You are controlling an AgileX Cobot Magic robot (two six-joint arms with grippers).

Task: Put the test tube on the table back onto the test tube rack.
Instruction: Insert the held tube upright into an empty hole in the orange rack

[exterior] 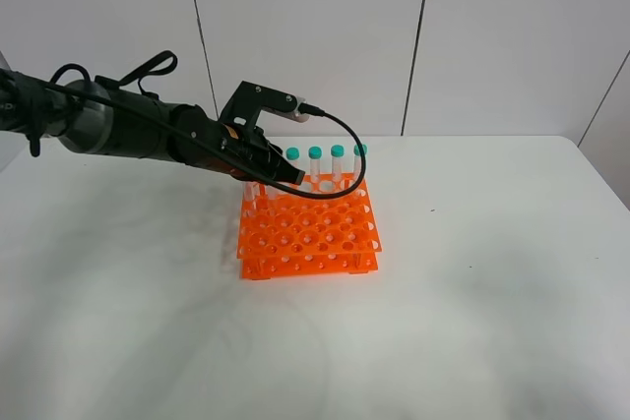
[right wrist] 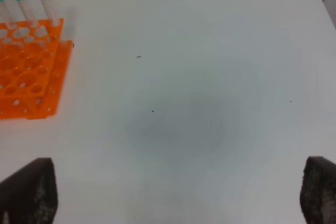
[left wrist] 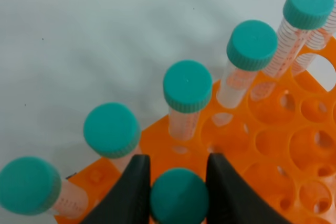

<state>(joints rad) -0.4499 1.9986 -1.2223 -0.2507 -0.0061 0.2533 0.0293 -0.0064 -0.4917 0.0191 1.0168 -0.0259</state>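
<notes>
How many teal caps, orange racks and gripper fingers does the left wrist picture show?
Teal caps: 6 (5 in the rack edge row, 1 on the tube in the left gripper)
Orange racks: 1
Gripper fingers: 2
Total: 9

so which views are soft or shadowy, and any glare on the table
Left wrist: the held tube's cap and the gripper sit close and slightly soft. Right wrist: a broad grey shadow on the table. Exterior high: even light, faint shadows, no glare.
</notes>
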